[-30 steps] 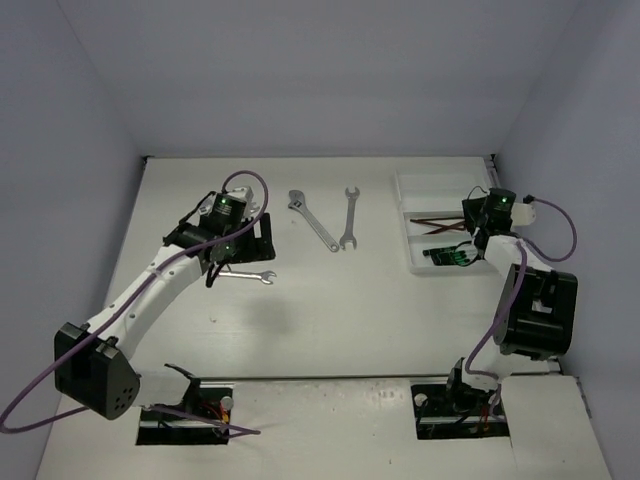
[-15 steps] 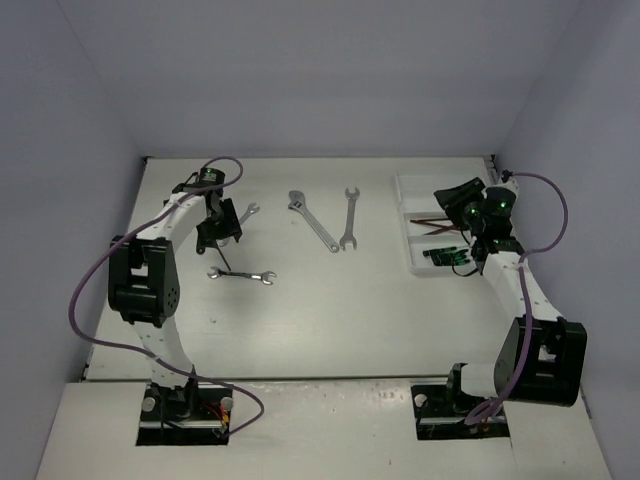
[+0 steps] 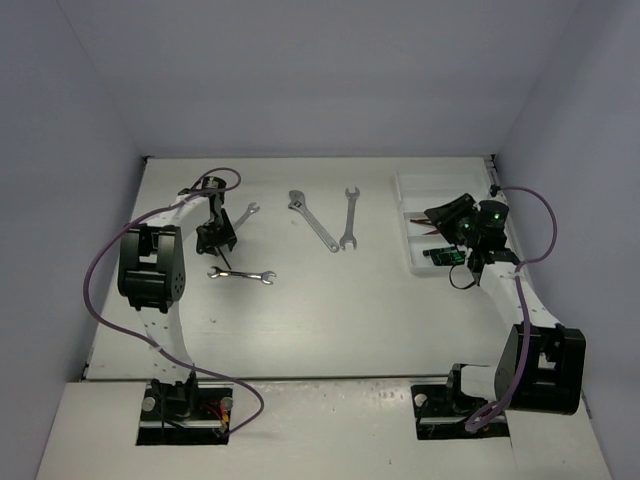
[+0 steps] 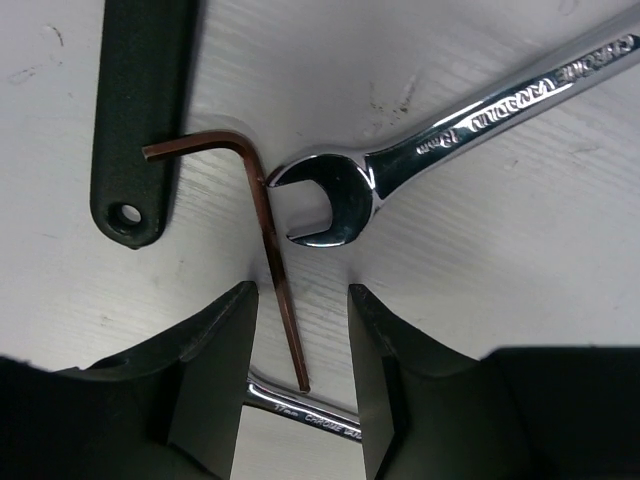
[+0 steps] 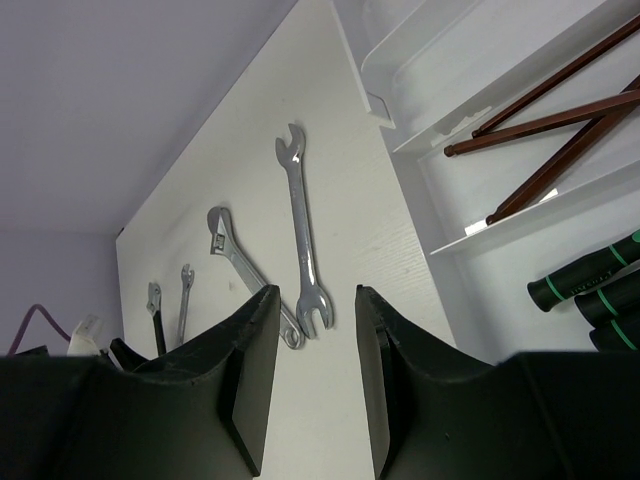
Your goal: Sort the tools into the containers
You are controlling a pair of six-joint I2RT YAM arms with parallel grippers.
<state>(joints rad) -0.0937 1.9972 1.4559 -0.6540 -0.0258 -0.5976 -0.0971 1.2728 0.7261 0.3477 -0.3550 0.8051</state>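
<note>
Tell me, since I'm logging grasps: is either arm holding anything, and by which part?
Nothing is held. The left gripper has jaws astride the hex key, at its long shaft, not touching; the right gripper is empty.

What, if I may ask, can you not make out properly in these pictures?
Left wrist view: the lower wrench is mostly covered by the left gripper, both ends hidden.
Left wrist view: the dark bar runs off the top edge; its kind is unclear.
Right wrist view: the screwdrivers run off the right edge.
Top view: the right gripper hides part of the tray.
</note>
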